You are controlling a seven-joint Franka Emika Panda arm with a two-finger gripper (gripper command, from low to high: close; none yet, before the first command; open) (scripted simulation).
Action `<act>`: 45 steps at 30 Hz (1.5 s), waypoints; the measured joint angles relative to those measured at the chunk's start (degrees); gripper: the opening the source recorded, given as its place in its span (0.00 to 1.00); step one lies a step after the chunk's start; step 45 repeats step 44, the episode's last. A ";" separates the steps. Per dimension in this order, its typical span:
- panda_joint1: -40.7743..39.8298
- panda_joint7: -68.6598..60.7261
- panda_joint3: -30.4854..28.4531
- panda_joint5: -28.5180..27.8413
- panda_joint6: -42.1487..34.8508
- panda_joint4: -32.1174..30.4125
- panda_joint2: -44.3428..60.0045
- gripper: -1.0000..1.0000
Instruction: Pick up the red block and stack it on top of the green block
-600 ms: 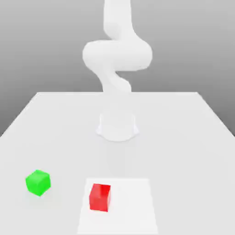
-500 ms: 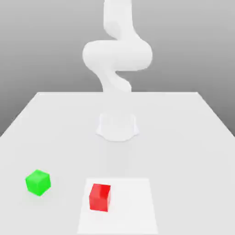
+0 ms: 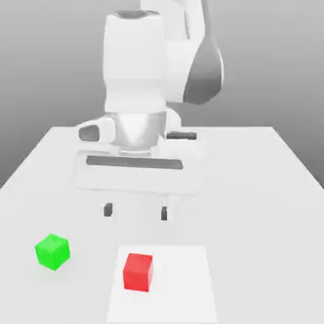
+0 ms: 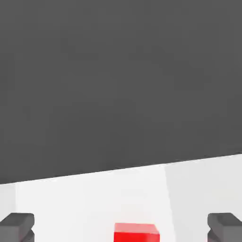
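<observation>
- Behind everything I have a plain grey backdrop, shading darker toward the pale table point(image 3: 253, 221) that carries the whole job.
- Nearest the camera lies a white square patch point(image 3: 180, 291) on the tabletop, and the red block point(image 3: 138, 273) sits on it, toward the exterior view's left side of the patch.
- A little farther back, off the patch and well apart from the red one, the green block point(image 3: 53, 252) rests on the bare table, its top free. So nothing is stacked.
- Beyond the blocks, my gripper point(image 3: 136, 212) hangs above the table with its two fingers spread wide and nothing between them. In the hand view the red block shows between the fingertips' lines, so I judge I'm roughly lined up, though still short of it.
- Farthest back stands the arm point(image 3: 136, 63), reaching out over the table.
- By my reckoning only the approach is in hand; the descent, grasp, lift, carry across, placing on green and release are all left to do.
</observation>
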 joint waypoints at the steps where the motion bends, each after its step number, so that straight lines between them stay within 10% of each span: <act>1: -0.14 -0.05 -0.12 0.18 1.12 -0.97 2.08 0.50; 8: -1.23 -1.04 0.92 1.79 12.15 -1.44 16.62 0.50; 9: -1.35 -1.13 1.08 1.92 13.61 -1.21 18.31 0.00; 22: -1.60 0.17 0.53 0.51 4.63 -2.74 7.81 0.00; 34: -21.07 19.61 -8.91 -1.07 -2.64 -2.55 0.61 0.00; 40: -22.17 17.31 -7.38 4.27 6.14 -2.03 10.10 0.00; 41: -22.26 16.75 -7.13 5.08 7.49 -1.97 11.58 1.00; 45: -22.26 16.75 -7.13 5.08 7.49 -1.97 11.58 1.00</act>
